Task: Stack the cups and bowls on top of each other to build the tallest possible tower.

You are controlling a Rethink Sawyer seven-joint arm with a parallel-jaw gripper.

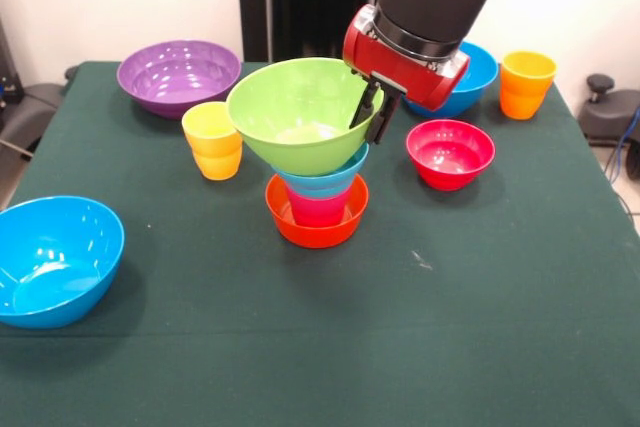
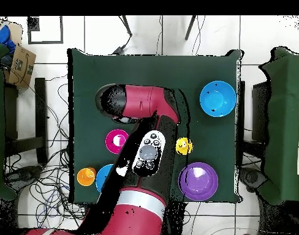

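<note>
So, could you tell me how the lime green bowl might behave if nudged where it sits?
The lime green bowl looks glossy, so probably slippery. It sits tilted atop the narrower tower, so likely tips easily. It seems thin plastic, probably light.

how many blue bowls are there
3: one large blue bowl at the table's front-left, one partly hidden behind the arm, and a light blue one in the stack under the green bowl.

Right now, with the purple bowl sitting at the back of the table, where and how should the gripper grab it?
Judging by its pose, take the purple bowl by its rim, coming straight down from above. It stands upright and open, so one finger could go inside the thin wall and one outside. The side facing the yellow cup looks tighter; its other sides look freer.
</note>
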